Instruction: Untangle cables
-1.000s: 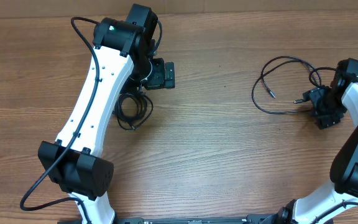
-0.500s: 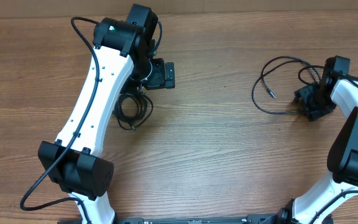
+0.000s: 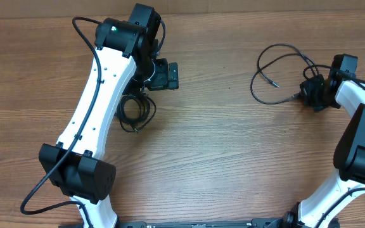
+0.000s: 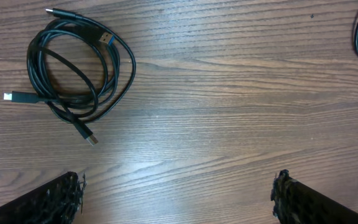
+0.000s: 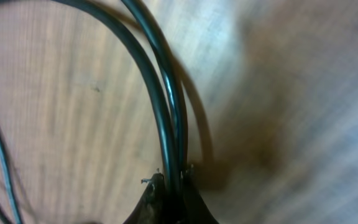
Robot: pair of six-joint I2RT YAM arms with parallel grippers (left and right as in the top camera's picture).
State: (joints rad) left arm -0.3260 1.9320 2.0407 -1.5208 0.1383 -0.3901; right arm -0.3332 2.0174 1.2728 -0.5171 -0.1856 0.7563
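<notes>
Jaws on the right are pressed together on the loose cable; we judge the pulling-apart step is in hand.
Two of its strands sit nipped between the tips, and its open loop lies on the bench near the right edge. Left jaws stand spread wide above bare wood, with the coil near them and not touched. Next, we think, comes drawing the loop clear without tightening any crossing, and then the left jaws going to the coil.
</notes>
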